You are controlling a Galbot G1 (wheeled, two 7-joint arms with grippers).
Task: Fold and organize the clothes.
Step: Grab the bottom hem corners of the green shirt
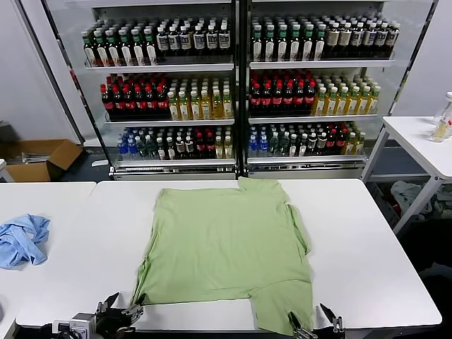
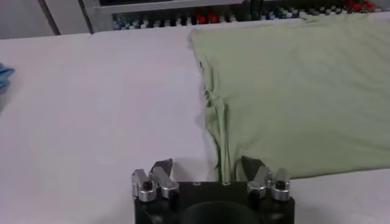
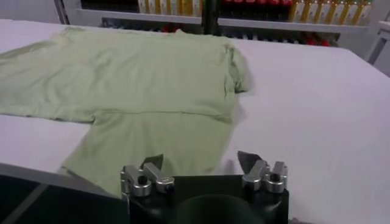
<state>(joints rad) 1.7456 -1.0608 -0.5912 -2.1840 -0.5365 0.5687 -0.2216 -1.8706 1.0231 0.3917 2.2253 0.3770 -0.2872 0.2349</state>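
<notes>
A light green shirt lies spread flat on the white table, partly folded, with one part hanging toward the front edge. No collar, buttons or print show. My left gripper is open at the front edge, just off the shirt's near left corner. In the left wrist view the open gripper sits at the bunched shirt edge. My right gripper is open at the front edge by the shirt's hanging part. In the right wrist view it sits over the shirt's near edge.
A crumpled blue cloth lies on the table to the left. A glass-door cooler full of bottles stands behind the table. A cardboard box sits on the floor at the far left. Another white table stands at the right.
</notes>
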